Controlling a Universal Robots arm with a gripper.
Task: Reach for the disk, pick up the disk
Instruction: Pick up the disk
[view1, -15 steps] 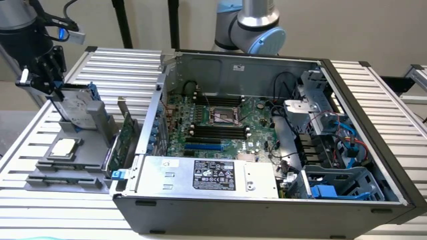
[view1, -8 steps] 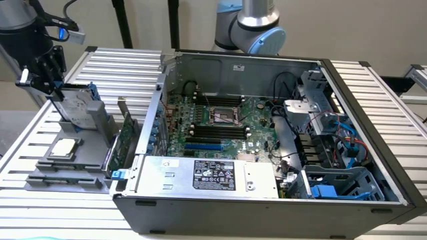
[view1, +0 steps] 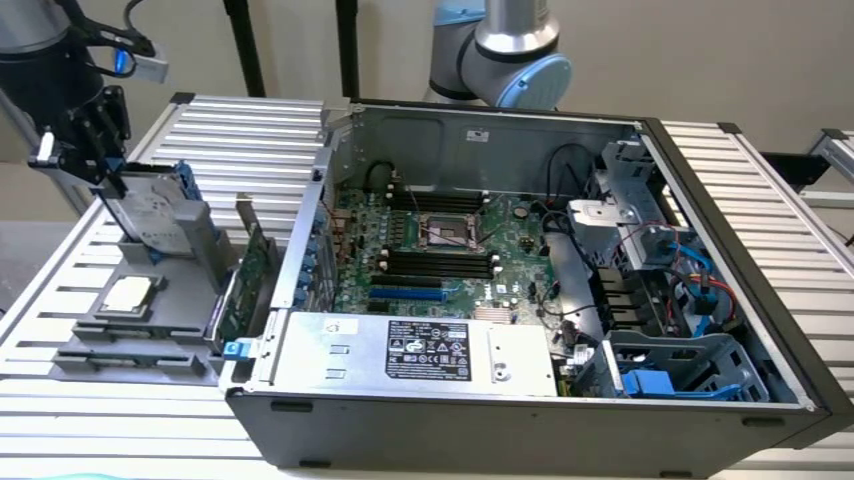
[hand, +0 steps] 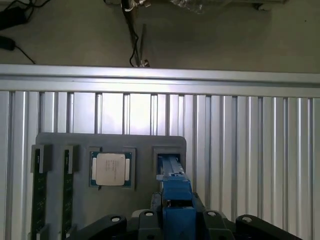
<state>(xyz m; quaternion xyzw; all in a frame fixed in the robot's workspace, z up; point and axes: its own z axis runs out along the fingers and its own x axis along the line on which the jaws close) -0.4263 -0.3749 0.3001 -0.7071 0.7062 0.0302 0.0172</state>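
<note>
The disk (view1: 158, 215) is a silver-grey drive with blue side rails, standing upright on edge at the exterior view's left. Its lower end sits at a slot of the grey holder (view1: 187, 305) on the slatted table. My gripper (view1: 118, 185) comes down on the disk's top edge from above. In the wrist view, the disk's blue rail (hand: 175, 192) runs from the holder's slot (hand: 170, 150) up between the black jaws, and my gripper (hand: 176, 220) is shut on it.
A small square silver chip (view1: 127, 292) (hand: 111, 169) lies in the holder beside the disk's slot, with two memory sticks (hand: 37, 200) further along. The open computer case (view1: 534, 410) stands at the exterior view's right, and a green card (view1: 254, 270) stands between it and the holder.
</note>
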